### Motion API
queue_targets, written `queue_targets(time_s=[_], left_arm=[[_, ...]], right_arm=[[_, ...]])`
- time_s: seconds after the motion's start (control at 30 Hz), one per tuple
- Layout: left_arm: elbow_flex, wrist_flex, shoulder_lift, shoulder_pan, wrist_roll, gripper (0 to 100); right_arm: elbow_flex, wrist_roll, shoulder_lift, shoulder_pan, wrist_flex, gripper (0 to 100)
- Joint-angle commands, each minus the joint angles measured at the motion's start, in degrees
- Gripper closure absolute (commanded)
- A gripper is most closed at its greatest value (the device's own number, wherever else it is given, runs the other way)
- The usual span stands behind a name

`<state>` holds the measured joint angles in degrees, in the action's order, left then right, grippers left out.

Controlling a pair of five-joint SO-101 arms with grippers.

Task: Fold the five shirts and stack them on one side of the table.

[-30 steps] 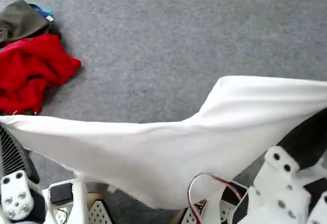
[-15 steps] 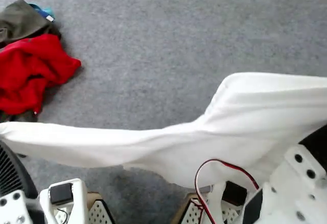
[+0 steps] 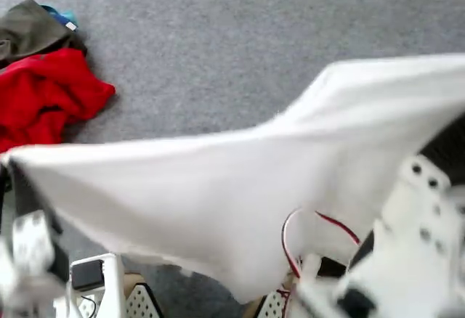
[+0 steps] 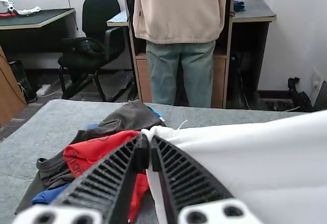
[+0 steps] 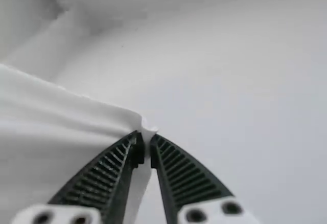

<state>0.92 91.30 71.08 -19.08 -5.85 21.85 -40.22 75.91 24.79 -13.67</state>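
A white shirt [image 3: 240,180] hangs stretched above the near half of the table, held up at both ends. My left gripper [image 4: 145,155] is shut on one corner of the white shirt [image 4: 245,168] at the near left. My right gripper [image 5: 144,151] is shut on an edge of the white shirt [image 5: 204,70] at the near right. A crumpled red shirt [image 3: 47,100] lies at the far left, with a dark olive shirt [image 3: 29,27] and a bit of blue cloth [image 3: 64,19] behind it. The same heap, red shirt [image 4: 97,152] included, lies past my left gripper.
The grey felt table [image 3: 218,56] stretches bare behind the lifted shirt. The arms' white bases [image 3: 109,289] sit at the near edge, with a red cable [image 3: 320,223] looping by the right one.
Both grippers have held the white shirt at about the same height. The cloth now spreads wider and covers more of the table.
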Motion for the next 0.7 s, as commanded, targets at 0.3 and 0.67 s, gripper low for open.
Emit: queue_targets(time_s=[0.3, 0.67], left_arm=[[-55.3, -68.0, -2.5, 4.6, -0.7, 97], [-50.2, -71.3, -24.6, 14.9, -5.9, 97]], right_arm=[[29.5, -8.1, -9.4, -10.0, 11.9, 98.4], [37.1, -15.4, -23.8, -17.3, 19.8, 98.4]])
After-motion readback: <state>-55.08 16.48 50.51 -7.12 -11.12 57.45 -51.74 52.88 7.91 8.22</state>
